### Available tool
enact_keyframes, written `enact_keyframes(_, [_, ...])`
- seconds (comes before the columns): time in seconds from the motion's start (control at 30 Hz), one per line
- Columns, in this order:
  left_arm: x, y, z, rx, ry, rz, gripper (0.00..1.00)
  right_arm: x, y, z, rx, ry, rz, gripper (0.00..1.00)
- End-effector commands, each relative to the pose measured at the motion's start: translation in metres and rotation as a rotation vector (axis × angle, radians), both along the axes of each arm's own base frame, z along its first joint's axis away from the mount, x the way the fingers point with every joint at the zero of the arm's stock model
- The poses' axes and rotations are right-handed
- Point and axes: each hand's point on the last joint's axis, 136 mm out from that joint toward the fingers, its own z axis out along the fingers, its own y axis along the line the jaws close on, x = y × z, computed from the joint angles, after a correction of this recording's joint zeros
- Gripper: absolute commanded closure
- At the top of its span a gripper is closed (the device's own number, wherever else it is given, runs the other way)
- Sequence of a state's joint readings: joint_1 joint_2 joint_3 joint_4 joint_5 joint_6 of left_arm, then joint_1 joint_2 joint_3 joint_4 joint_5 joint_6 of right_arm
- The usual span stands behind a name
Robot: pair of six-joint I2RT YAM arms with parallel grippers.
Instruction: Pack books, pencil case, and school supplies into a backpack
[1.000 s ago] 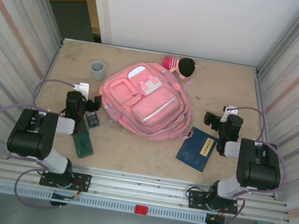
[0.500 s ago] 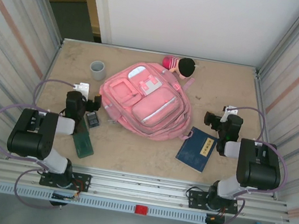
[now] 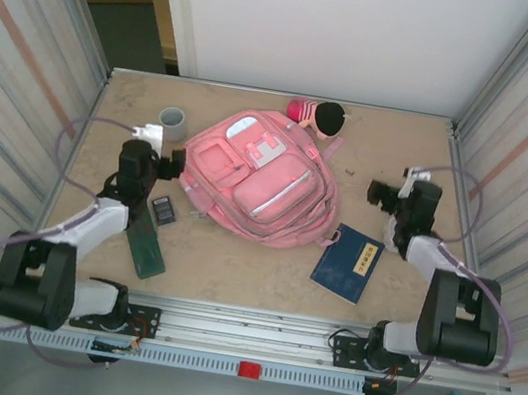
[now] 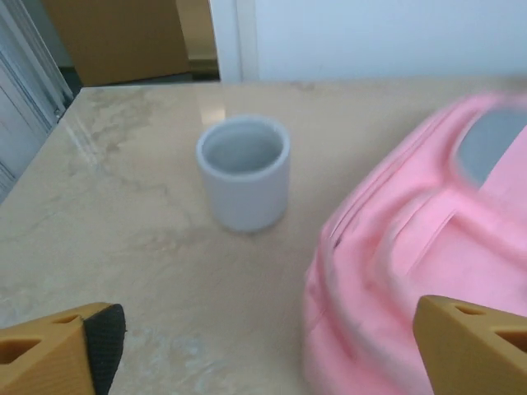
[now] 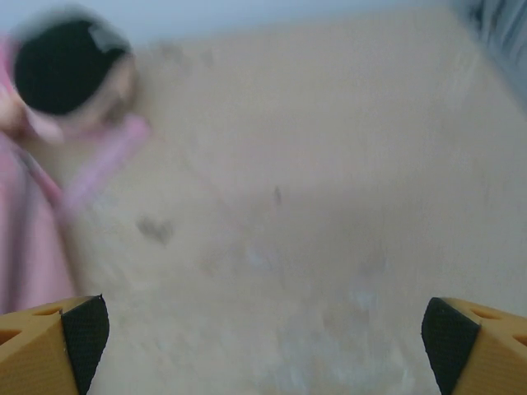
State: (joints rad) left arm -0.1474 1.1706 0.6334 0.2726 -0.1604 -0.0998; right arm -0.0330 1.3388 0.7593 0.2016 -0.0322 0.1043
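Observation:
The pink backpack (image 3: 257,181) lies flat in the middle of the table, pockets up; its left side is blurred in the left wrist view (image 4: 420,263). The dark blue book (image 3: 346,262) with its small yellow label lies off the backpack's front right corner. My left gripper (image 3: 168,163) hangs open beside the backpack's left edge, its fingers (image 4: 62,354) wide apart with nothing between them. To the right of the backpack my right gripper (image 3: 379,191) is open over bare table, behind the book, its fingertips (image 5: 53,341) far apart.
A grey cup (image 3: 173,123) (image 4: 243,171) stands just beyond the left gripper. A pink-and-black plush doll (image 3: 318,115) (image 5: 66,70) lies at the backpack's far end. A dark green flat case (image 3: 147,249) and a small dark gadget (image 3: 163,209) lie front left. Pale striped curtains close both sides.
Both arms have unfolded and reached away from their bases. The left gripper went towards the cup and the backpack's left edge; the right gripper moved further back. Objects have not moved.

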Motion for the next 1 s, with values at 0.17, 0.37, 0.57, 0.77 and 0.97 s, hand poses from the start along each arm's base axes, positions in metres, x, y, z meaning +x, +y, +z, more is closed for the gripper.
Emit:
enact_keyframes(0.17, [-0.056, -0.091, 0.019, -0.397, 0.23, -0.221, 0.23, -0.025, 0.093, 0.097, -0.03, 0.216, 0.203, 0.01])
enact_keyframes(0.37, [-0.084, -0.113, -0.035, -0.404, 0.408, -0.226, 0.26, -0.045, 0.183, 0.044, 0.029, 0.318, 0.394, 0.1])
enact_keyframes(0.57, [-0.092, -0.11, -0.077, -0.391, 0.494, -0.204, 0.28, -0.059, 0.228, -0.038, 0.091, 0.459, 0.429, 0.13])
enact_keyframes(0.77, [-0.082, -0.115, -0.104, -0.386, 0.554, -0.201, 0.28, -0.089, 0.249, -0.093, 0.04, 0.583, 0.441, 0.15])
enact_keyframes(0.97, [-0.052, -0.125, -0.11, -0.374, 0.545, -0.212, 0.27, -0.139, 0.279, -0.122, 0.133, 0.663, 0.466, 0.15])
